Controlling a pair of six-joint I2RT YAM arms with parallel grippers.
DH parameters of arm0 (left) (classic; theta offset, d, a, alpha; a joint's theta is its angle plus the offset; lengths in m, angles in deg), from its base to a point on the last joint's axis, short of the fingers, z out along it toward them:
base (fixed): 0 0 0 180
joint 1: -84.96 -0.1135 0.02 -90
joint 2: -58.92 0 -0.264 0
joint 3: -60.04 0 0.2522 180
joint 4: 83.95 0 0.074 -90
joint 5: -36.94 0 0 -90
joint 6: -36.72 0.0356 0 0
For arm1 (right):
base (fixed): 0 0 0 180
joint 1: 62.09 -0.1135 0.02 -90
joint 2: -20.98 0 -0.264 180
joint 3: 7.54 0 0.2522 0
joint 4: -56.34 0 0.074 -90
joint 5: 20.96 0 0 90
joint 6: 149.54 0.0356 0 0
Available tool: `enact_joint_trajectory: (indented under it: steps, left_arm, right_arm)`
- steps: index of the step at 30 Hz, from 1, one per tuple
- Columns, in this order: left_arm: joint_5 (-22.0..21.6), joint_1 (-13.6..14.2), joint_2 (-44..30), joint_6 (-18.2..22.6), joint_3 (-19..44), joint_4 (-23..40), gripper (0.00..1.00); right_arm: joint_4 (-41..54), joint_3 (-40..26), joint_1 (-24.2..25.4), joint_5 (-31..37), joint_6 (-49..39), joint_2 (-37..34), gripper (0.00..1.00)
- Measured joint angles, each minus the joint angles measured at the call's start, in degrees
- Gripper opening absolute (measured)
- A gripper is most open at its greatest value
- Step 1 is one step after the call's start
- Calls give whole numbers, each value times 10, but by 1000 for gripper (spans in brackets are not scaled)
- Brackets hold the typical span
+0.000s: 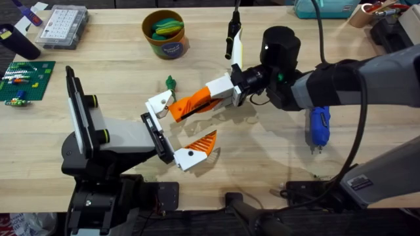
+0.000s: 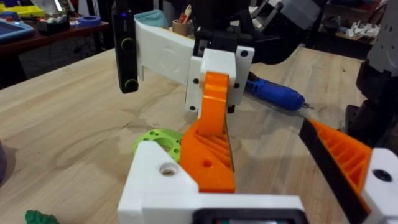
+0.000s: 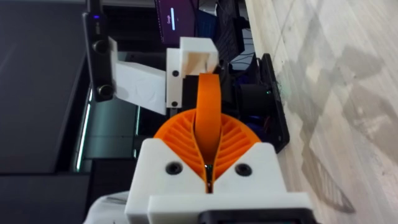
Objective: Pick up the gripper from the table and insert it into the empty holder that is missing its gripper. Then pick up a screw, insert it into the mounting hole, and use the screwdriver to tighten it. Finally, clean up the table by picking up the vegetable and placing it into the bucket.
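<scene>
Beside the holder (image 1: 157,134), at its upper mount, we find the loose gripper (image 1: 195,103) carried in the right gripper (image 1: 226,92), whose white-and-orange fingers are pressed together on the orange wedge; the right wrist view shows them closed tight around its ribbed edge. We judge the first step to be under way and not finished: the gripper's orange base end sits touching or just short of the holder's empty mount, and we cannot tell from these views whether it is seated. The matching fixed finger (image 1: 197,147) stands on the holder's lower mount.

Our left gripper (image 2: 280,180) is spread wide, an orange finger on one side only, gripping nothing; in its wrist view the carried gripper is at the empty white mount on the other side.

What is left, as we read it: seating the gripper, then the screw, which we cannot pick out anywhere. The screwdriver (image 1: 319,126) lies untouched on the table (image 1: 262,164), well to the far side of the right arm from the holder. The green vegetable (image 1: 171,83) lies near the holder, between it and the bucket (image 1: 165,35), so cleanup is not yet begun.
</scene>
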Motion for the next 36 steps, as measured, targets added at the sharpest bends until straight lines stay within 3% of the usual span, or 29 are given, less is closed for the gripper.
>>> enact_joint_trajectory:
  steps: [16,28,36]
  left_arm:
    - [0,0,-1,0,1,0,985]
    - [0,0,-1,2,1,0,985]
    - [0,0,-1,5,1,0,985]
  right_arm:
    - [8,0,0,-2,2,0,16]
    - [-101,1,1,-2,52,-2,16]
    - [-110,1,1,-2,76,-3,16]
